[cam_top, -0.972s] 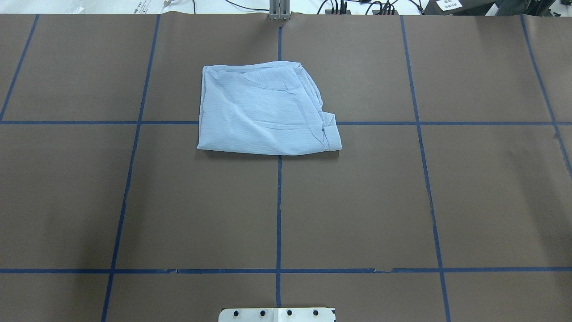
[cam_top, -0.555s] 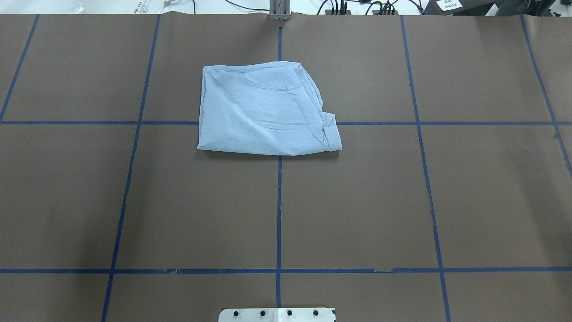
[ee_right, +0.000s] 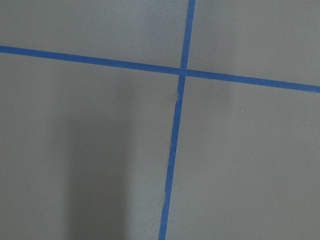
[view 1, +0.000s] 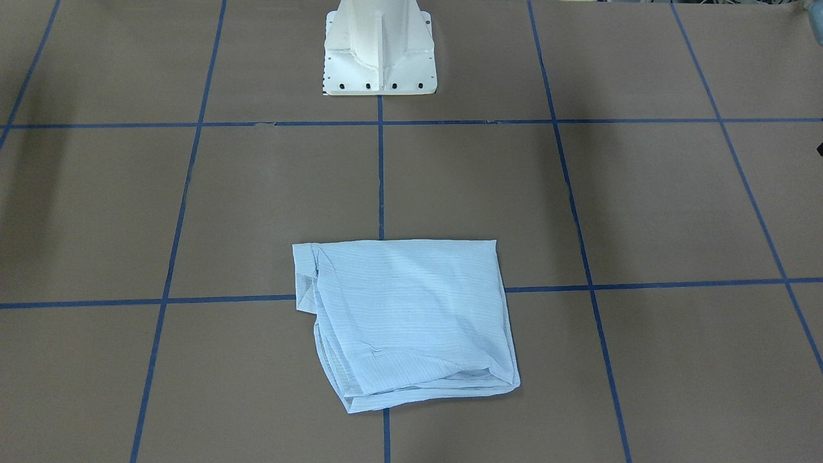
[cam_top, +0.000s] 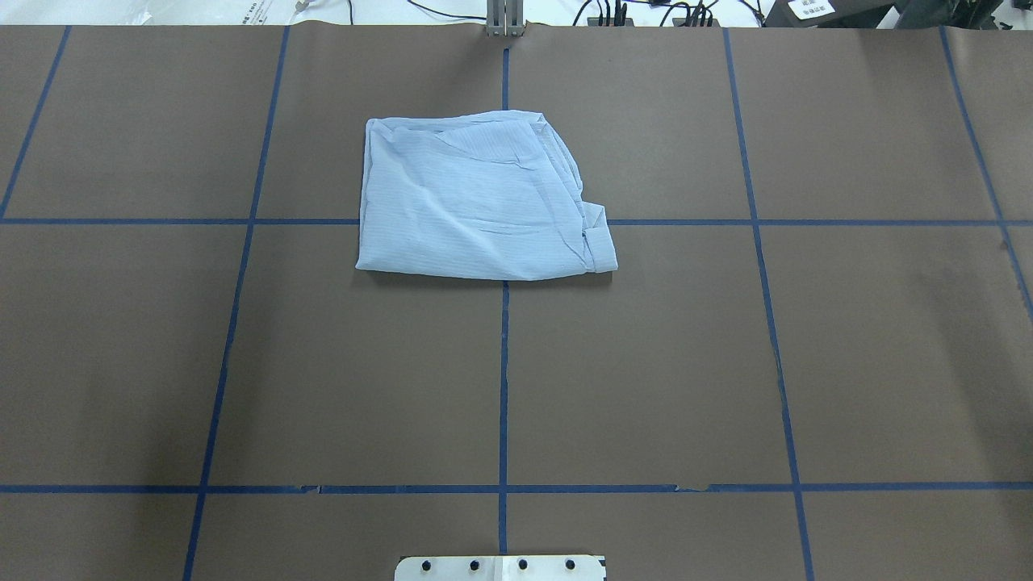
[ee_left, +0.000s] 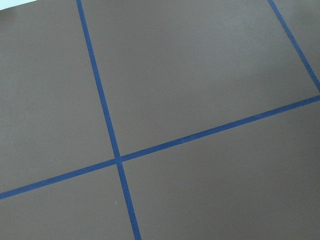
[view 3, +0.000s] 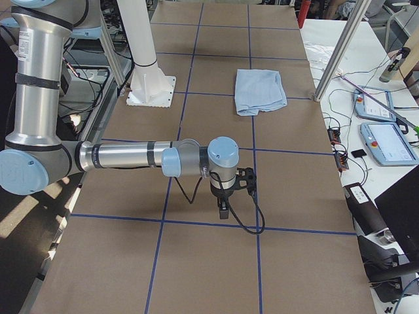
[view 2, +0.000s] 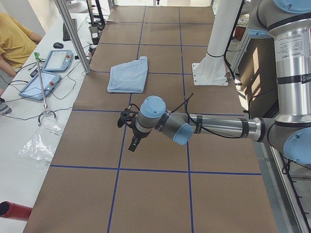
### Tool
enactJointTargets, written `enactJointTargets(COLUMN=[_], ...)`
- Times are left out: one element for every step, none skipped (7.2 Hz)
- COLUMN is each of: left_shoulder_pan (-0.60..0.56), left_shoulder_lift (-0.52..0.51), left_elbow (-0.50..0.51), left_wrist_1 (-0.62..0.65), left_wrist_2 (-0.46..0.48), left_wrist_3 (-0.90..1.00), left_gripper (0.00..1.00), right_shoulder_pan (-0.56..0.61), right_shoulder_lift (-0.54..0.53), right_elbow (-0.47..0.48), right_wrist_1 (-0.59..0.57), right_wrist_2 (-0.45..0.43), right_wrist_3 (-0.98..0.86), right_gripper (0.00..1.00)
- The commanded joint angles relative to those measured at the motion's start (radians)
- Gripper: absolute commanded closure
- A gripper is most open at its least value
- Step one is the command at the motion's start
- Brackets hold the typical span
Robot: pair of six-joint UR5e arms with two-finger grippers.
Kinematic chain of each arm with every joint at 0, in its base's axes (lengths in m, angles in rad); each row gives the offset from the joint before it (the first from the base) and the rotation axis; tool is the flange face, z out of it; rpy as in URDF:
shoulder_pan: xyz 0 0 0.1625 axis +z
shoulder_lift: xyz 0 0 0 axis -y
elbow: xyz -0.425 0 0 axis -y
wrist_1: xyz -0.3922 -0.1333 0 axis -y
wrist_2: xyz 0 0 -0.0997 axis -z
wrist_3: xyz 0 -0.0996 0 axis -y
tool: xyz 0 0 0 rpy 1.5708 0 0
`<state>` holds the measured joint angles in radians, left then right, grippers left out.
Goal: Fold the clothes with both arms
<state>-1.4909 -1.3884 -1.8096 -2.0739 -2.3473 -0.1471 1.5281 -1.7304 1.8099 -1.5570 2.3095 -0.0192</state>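
- Folded pale-blue striped shirt (cam_top: 476,202) lies on brown blue-taped table (cam_top: 847,363), 12 o'clock of centre.
- Black left gripper (view 2: 133,145) and right gripper (view 3: 223,213) hang apart from it; whether clenched or released, I cannot tell.

Seen only from the sides, the left end effector (view 2: 134,143) and right end effector (view 3: 224,210) are too small to judge their jaws.

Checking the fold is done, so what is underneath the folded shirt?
The shirt lies on the brown table; blue tape lines run under it. Their crossing, and anything between the layers, is covered.
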Motion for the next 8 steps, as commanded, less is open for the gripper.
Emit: enactJointTargets(left_shoulder_pan=[0.0,0.001,0.003,0.003,0.003,0.003,0.003,0.003], left_shoulder_lift=[0.0,-0.001,-0.003,-0.003,-0.003,-0.003,-0.003,-0.003], left_elbow=[-0.004,-0.002,-0.002,-0.007,-0.01,-0.01,-0.01,-0.007], left_wrist_1=[0.002,0.002,0.0,0.0,0.0,0.0,0.0,-0.003], left_wrist_2=[-0.001,-0.003,-0.001,-0.004,-0.004,-0.004,-0.006,-0.012], left_wrist_3=[-0.002,-0.014,-0.028,-0.028,-0.028,-0.028,-0.031,-0.037], left_gripper=[0.0,0.0,0.0,0.0,0.0,0.0,0.0,0.0], right_shoulder_pan=[0.0,0.0,0.0,0.0,0.0,0.0,0.0,0.0], right_shoulder_lift=[0.003,0.003,0.003,0.002,0.002,0.002,0.002,0.002], right_elbow=[0.0,0.002,0.002,0.002,0.002,0.002,0.002,0.002], right_wrist_1=[0.0,0.0,0.0,0.0,0.0,0.0,0.0,0.0], right_wrist_2=[-0.001,0.001,0.001,0.002,0.002,0.001,0.001,0.001], right_wrist_3=[0.001,0.001,0.001,0.001,0.001,0.001,0.001,0.001], right_gripper=[0.0,0.0,0.0,0.0,0.0,0.0,0.0,0.0])
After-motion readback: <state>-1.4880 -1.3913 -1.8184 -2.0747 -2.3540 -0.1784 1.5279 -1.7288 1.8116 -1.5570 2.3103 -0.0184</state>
